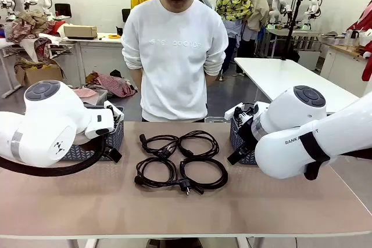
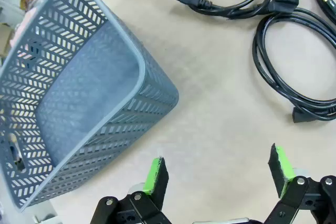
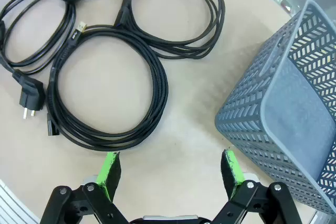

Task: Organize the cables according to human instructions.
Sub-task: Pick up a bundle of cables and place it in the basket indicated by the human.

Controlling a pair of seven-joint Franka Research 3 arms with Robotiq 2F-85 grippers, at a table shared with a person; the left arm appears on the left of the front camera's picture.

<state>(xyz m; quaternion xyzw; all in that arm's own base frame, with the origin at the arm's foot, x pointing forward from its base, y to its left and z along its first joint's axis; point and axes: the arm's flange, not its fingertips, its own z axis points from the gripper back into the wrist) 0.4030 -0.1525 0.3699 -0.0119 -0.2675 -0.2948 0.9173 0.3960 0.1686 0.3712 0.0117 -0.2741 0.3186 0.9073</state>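
- The cables (image 1: 168,150) lie as four black coils, two by two, at the middle of the table (image 1: 87,207), between the arms and in front of the person (image 1: 174,56) at the far edge.
- The left gripper (image 2: 218,174) hovers over bare tabletop, green pads spread wide with nothing between them. A grey basket (image 2: 143,74) sits just beside it, and the coils lie farther off.
- The right gripper (image 3: 171,174) is gaping and empty too, with its own basket (image 3: 252,103) to one side and the nearest coil (image 3: 159,85) just ahead.
- These cords look light and floppy. Expect the loops to sag and splay once lifted, with the plugs dangling.
- Neighbouring coils touch and cross, so one may drag another along.
- The best hold looks like pinching across the whole bunch of strands on one side of a loop, clear of the hard plugs.
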